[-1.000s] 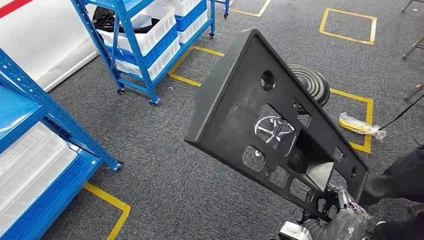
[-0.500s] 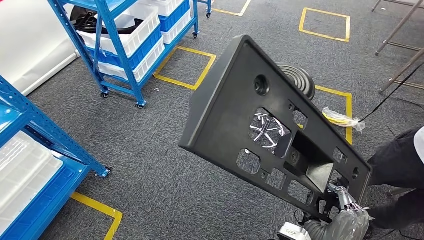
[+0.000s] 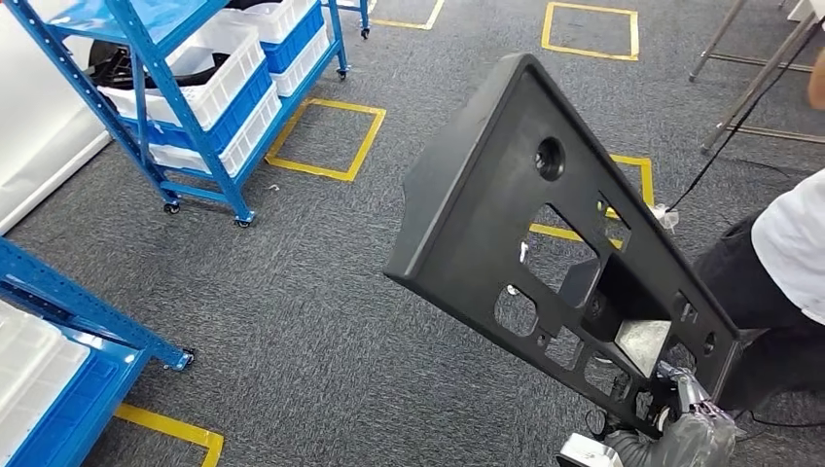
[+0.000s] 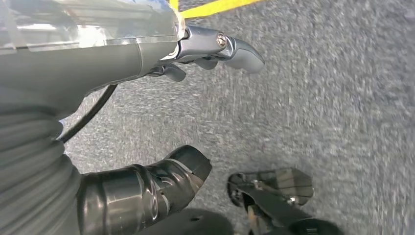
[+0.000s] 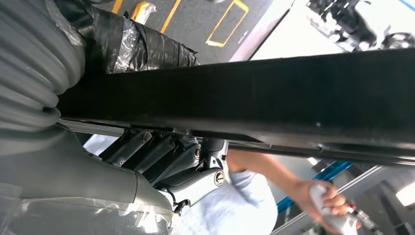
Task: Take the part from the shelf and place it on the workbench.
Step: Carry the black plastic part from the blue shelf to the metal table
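On the far left a blue wheeled shelf [image 3: 195, 107] carries white bins [image 3: 219, 63] on blue ones; the top white bin holds a dark, tangled black part, and what the lower bins hold cannot be made out. At the near left another blue shelf [image 3: 58, 321] holds a white bin [image 3: 29, 365] whose contents are not visible.

The part [image 3: 506, 209], a flat black plastic panel with a round hole and several square cut-outs, is up in the air over the grey carpet [image 3: 292, 292], right of centre. Its long axis runs from the far upper end down to the near right corner, and its recessed face is turned toward the camera, tilted.

The right hand [image 3: 686, 428] grips the panel's near right corner, thumb on one side and fingers [image 5: 161, 156] wrapped against the other. The left hand [image 4: 147, 122] hangs over the carpet, fingers apart, holding nothing.

A person in a white top [image 3: 793, 243] stands at the right.
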Available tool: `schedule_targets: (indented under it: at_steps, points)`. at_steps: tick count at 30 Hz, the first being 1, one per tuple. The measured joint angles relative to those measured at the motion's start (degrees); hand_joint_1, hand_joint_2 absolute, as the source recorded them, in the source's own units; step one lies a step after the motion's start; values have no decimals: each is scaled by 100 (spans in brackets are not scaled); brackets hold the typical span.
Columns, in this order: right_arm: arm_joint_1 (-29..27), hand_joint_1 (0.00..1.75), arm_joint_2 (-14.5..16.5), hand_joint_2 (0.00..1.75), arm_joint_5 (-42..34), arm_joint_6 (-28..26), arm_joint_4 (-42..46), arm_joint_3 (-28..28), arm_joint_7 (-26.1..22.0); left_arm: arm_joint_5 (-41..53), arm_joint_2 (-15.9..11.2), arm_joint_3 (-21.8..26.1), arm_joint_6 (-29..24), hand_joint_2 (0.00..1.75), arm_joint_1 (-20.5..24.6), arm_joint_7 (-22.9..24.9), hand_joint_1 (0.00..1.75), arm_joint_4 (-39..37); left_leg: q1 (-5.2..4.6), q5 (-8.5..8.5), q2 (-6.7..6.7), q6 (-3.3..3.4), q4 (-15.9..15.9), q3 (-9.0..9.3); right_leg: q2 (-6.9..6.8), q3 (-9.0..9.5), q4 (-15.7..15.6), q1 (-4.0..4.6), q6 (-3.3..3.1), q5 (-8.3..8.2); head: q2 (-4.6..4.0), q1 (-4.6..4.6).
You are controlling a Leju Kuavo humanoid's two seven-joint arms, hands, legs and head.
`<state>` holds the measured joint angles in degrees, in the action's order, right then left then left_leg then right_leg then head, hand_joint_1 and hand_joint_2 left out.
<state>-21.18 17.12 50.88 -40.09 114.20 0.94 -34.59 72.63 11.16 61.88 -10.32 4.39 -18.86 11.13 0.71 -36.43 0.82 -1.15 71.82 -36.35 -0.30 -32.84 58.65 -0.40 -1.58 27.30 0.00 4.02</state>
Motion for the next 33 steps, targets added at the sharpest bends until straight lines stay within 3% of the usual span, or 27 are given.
schedule_targets:
  at_steps: [1, 2, 4, 6, 8, 11, 13, 15, 16, 17, 18, 20, 22, 24, 27, 30, 31, 32, 33]
  points:
    - [-3, 175, 3, 175, -13, 0, 1, -12, -2, 0, 1, 3, 0, 175, -8, 0, 0, 0, 0, -33, -12, 2, 227, -124, 45, 2, 4, 9, -4, 1, 0, 0]
    - [-6, 175, 4, 175, -28, 0, 2, -25, -3, 0, 1, 6, -1, 175, -13, 1, 0, 0, 0, 42, -18, 9, 257, -159, 94, 6, 11, 16, -5, 3, 0, 0]
    - [-10, 175, 4, 175, -54, 0, 3, -46, 2, 0, -1, 20, -2, 175, -15, 1, 0, 0, 0, 467, -54, 44, -337, 80, 190, 23, 27, 21, 3, 13, 0, 0]
    - [-12, 175, 5, 175, -69, 0, 5, -71, 9, 0, -4, 45, -2, 175, -8, 1, 0, 0, -4, 767, -184, 88, -1062, 396, 269, 16, 60, 33, 35, 32, 0, 1]
    - [-18, 175, 6, 175, -75, 0, 6, -93, 12, 0, -6, 65, -2, 175, 1, 1, 0, 0, -18, 794, -271, 119, -1308, 493, 321, -18, 79, 31, 92, 29, 0, 2]
    - [-40, 175, 5, 175, -76, 0, 12, -121, 13, 0, -7, 79, -2, 175, 4, -1, 0, 0, -10, 847, -199, 210, -1382, 510, 294, -54, 139, 14, 188, 77, 0, 3]
    - [-43, 175, 4, 175, -81, 0, 21, -140, 14, 0, -5, 82, -2, 175, 2, -4, 0, 0, 3, 879, -135, 278, -1428, 521, 161, -233, 557, 5, 238, 355, 0, 7]
    - [-44, 175, 4, 175, -86, 0, 25, -156, 15, 0, -5, 86, -2, 175, -4, -8, 0, 0, -3, 878, -71, 300, -1429, 516, 101, -573, 1281, -9, 278, 703, 0, 7]
    - [-48, 175, 4, 175, -87, 0, 24, -162, 15, 0, -5, 88, -2, 175, -7, -9, 0, 0, -5, 874, -37, 300, -1427, 516, 96, -700, 1546, -19, 292, 776, 0, 7]
    - [-51, 175, 4, 175, -88, 0, 24, -168, 16, 0, -5, 89, -2, 175, -7, -9, 0, 0, -6, 869, -4, 296, -1425, 520, 89, -731, 1604, -28, 302, 729, 0, 7]
    - [-51, 175, 4, 175, -90, 0, 24, -173, 18, 0, -5, 90, -2, 175, -5, -9, 0, 0, -6, 861, 24, 288, -1423, 528, 74, -649, 1436, -35, 303, 580, 0, 7]
    - [-49, 175, 4, 175, -92, 0, 25, -179, 21, 0, -4, 90, -2, 175, -1, -10, 0, 0, -8, 839, 70, 261, -1421, 560, -32, -257, 660, -31, 274, 197, 0, 8]
    - [-46, 175, 4, 175, -92, 0, 31, -181, 26, 0, -2, 90, -2, 175, -1, -15, 0, 0, -28, 812, 104, 213, -1409, 578, -135, 6, 113, 10, 220, 36, 0, 6]
    - [-49, 175, 4, 175, -92, 0, 36, -185, 30, 0, -1, 91, -2, 175, 3, -17, 0, 0, -42, 801, 152, 157, -1411, 588, -117, 23, 26, 49, 170, 40, 0, 5]
    - [-51, 175, 5, 175, -93, 0, 44, -193, 31, 0, -1, 92, -3, 175, 10, -20, 0, 0, -28, 653, 110, 70, -1250, 538, -35, 48, -37, 5, 75, 1, 0, 3]
    - [-49, 175, 7, 175, -94, 0, 50, -199, 33, 0, -1, 94, -4, 175, 5, -24, 0, 0, -16, 122, -12, 34, -249, 85, 25, 59, -53, -4, 10, -7, 0, -2]
    - [-51, 175, 7, 175, -94, 0, 50, -200, 35, 0, -1, 94, -4, 175, 0, -24, 0, 0, -13, 13, -20, 26, 85, -79, 56, 58, -46, -1, 5, -5, 0, -2]
    - [-51, 175, 7, 175, -94, 0, 50, -203, 38, 0, 0, 95, -5, 175, -6, -24, 0, 0, -9, 19, -22, 22, 241, -165, 91, 58, -36, 1, 4, -1, 0, -2]
    - [-51, 175, 7, 175, -96, 0, 50, -204, 41, 0, 0, 95, -7, 175, -9, -24, 0, 0, -3, 134, -23, 22, 184, -152, 131, 60, -22, 0, 7, 5, 0, -2]
